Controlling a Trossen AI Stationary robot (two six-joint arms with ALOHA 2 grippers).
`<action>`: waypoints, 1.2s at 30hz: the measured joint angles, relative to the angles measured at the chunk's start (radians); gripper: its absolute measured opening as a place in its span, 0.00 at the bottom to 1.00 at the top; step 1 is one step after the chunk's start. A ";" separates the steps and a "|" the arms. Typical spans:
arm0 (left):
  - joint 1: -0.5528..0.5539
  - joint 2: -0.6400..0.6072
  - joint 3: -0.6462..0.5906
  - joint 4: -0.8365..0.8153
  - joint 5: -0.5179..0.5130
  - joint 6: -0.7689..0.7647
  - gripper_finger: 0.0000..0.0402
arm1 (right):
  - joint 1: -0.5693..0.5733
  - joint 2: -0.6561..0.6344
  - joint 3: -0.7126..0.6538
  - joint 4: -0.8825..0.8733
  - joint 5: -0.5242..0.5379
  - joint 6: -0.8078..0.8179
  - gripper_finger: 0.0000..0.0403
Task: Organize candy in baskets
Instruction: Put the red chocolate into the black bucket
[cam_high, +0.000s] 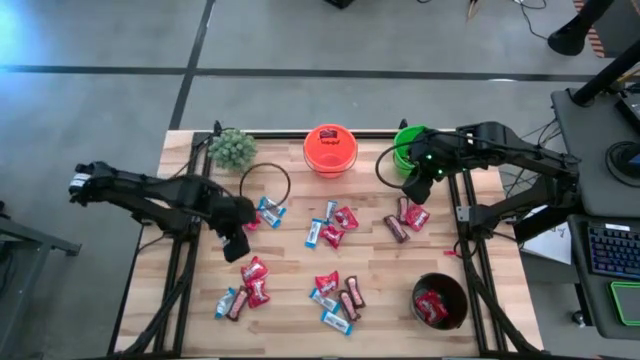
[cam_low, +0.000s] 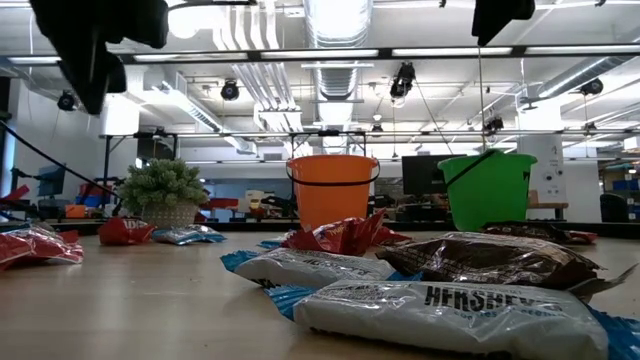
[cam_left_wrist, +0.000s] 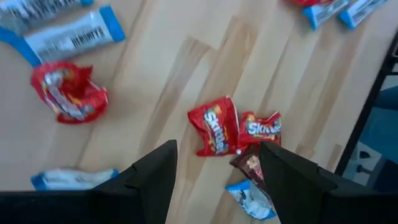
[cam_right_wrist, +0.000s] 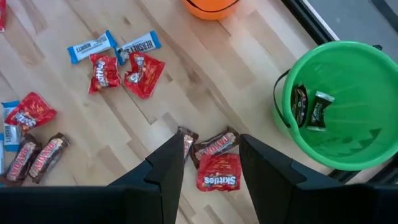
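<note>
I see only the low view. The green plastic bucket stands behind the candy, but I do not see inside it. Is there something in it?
Observer: Yes. The green plastic bucket holds two dark wrapped bars.
Operator: Is there a third basket? I see only orange and green.
Observer: A round black basket stands on the right arm's side, at the table edge opposite the green bucket, with red crinkly packets inside.
Operator: And the right pincer?
Observer: The right pincer is open and empty, above a red Skittles packet beside the green bucket.
</note>
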 joint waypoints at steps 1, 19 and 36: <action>-0.017 0.004 -0.007 0.001 -0.005 -0.037 0.52 | 0.000 0.000 0.000 0.000 0.000 -0.003 0.36; -0.229 0.179 -0.147 0.201 -0.068 -0.446 0.52 | 0.000 0.000 0.000 -0.010 -0.003 -0.050 0.36; -0.290 0.358 -0.114 0.221 -0.067 -0.451 0.52 | 0.000 0.000 0.000 -0.013 -0.032 -0.027 0.36</action>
